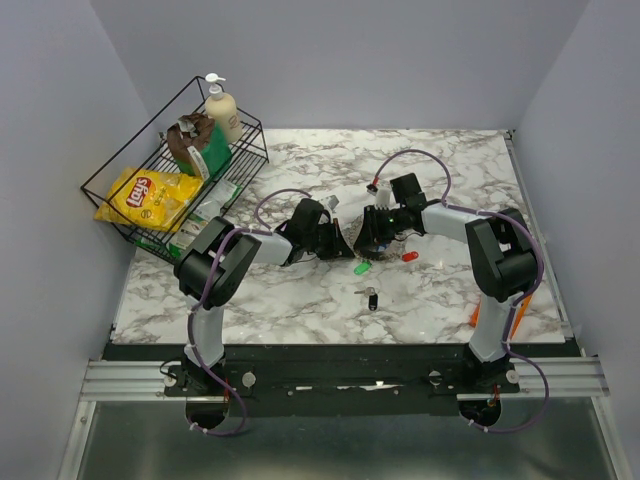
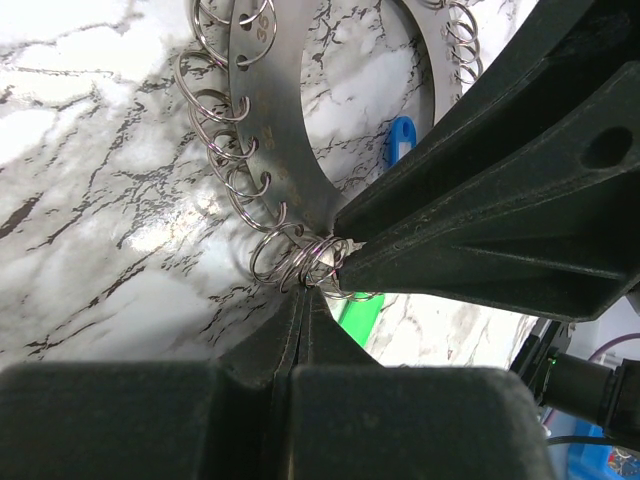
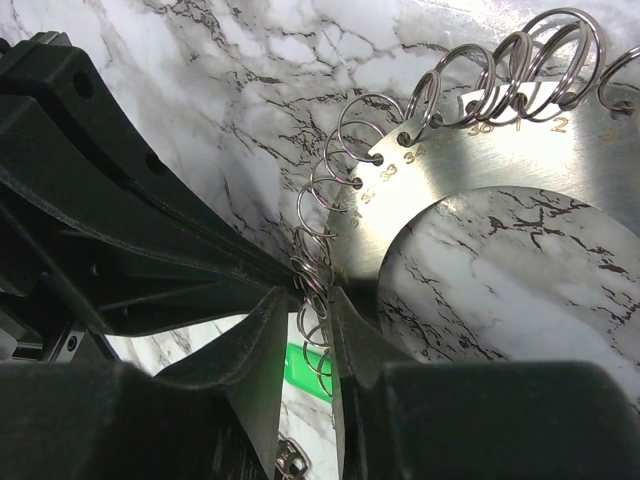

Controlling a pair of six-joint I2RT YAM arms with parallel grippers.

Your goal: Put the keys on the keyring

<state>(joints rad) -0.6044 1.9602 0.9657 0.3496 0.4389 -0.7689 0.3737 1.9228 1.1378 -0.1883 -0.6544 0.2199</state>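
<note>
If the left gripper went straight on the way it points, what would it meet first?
The keyring: the left gripper seems to pinch its near edge, so its metal lies directly ahead. The right gripper meets the same spot from the side.

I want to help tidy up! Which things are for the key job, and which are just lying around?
For the job: keyring, green key, red key, black key, blue key.
Just lying about: wire basket, crisps bag, soap bottle, orange piece.
</note>
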